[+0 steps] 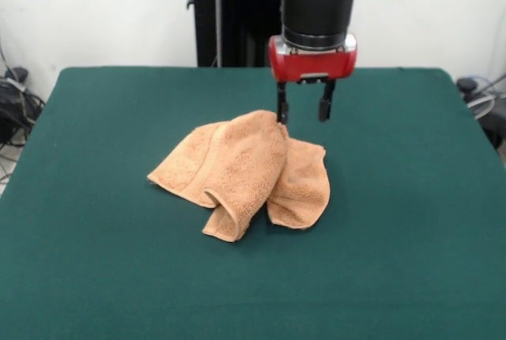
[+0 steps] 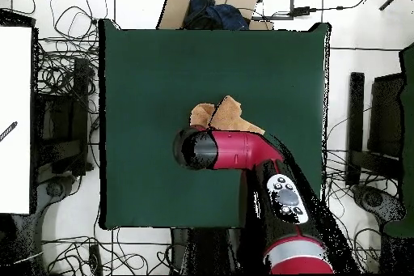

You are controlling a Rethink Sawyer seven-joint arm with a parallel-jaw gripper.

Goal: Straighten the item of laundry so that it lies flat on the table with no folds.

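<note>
The arm (image 1: 319,0) hangs vertical, its gripper (image 1: 303,109) pointing down with fingers (image 1: 325,107) spread apart.

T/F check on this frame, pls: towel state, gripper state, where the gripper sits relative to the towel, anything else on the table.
1. The towel lies flat with no folds. False: it is bunched up, with folds and overlapping layers.
2. The gripper is open. True: a clear gap shows between its two fingers.
3. The gripper is at the towel's far edge as seen in the front view. True: it sits at the towel's top edge there.
4. A second cloth lies on the table. False: the towel is the only cloth on it.
5. In the overhead view the arm covers part of the towel. True.
</note>
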